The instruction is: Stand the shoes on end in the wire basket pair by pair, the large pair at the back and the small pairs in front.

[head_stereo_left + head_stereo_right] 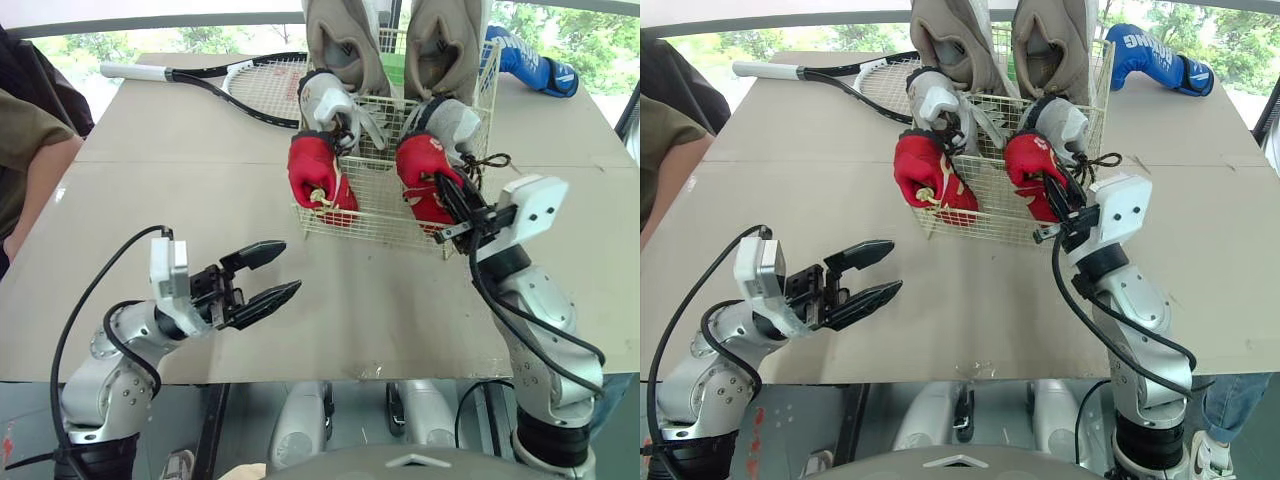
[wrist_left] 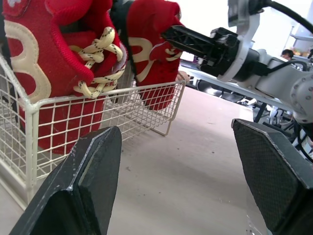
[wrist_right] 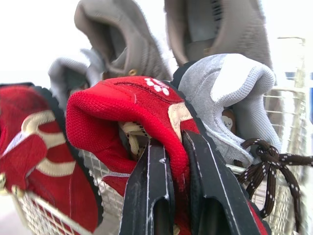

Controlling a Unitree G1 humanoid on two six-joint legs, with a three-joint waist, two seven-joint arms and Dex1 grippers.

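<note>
The right tool (image 3: 171, 156) is pinching the right red shoe (image 1: 425, 175) and should be pushing it gently straight down into the basket (image 1: 380, 215).

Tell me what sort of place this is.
Probably an indoor test or demo room: a board-topped table holding staged props, a tennis racket and blue boxing glove, with windows onto trees behind.
</note>
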